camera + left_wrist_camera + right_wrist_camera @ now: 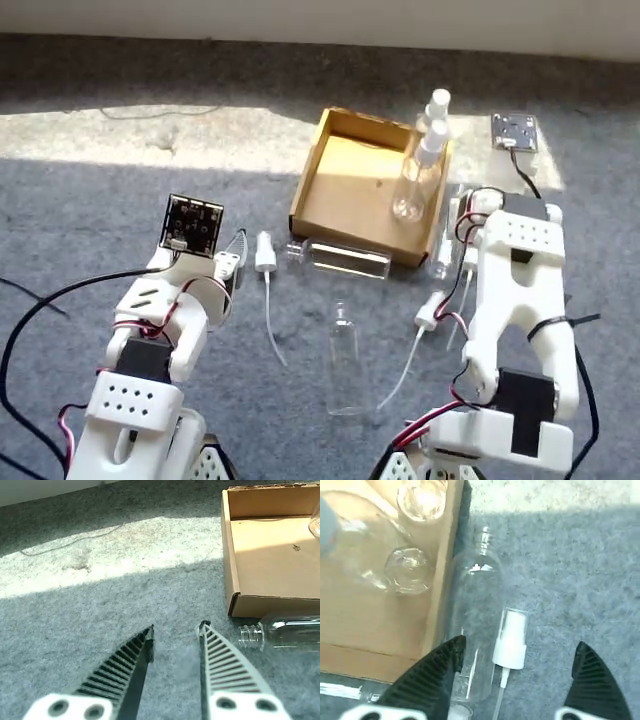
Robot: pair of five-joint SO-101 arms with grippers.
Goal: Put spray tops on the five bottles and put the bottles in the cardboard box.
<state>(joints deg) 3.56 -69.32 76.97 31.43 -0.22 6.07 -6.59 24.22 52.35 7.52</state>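
- My left tool hangs over bare grey desk with its jaws moderately apart and nothing between them.
- My right tool is spread wide and also carries nothing. It sits over the side bottle and the side spray top, which lie just beside each other along the outside wall of the cardboard box.
- Nearest my bases lies the loose bottle, uncapped and on its side. It looks like clear thin plastic, so I judge it light, smooth and ready to roll. I would pinch it across the middle of the body with modest force.
- Flanking it are the left spray top and the middle spray top, each trailing a long thin tube. The tubes look bendy, so I would grip the stiff white head or collar and never the tube.
- Farther on, the front bottle lies along the box's near wall with its open threaded neck pointing towards my left tool. A squeeze at the neck could slip, so the body is the safer hold.
- Farthest, two capped bottles stand inside the box by its right wall. Three bottles are left to do.
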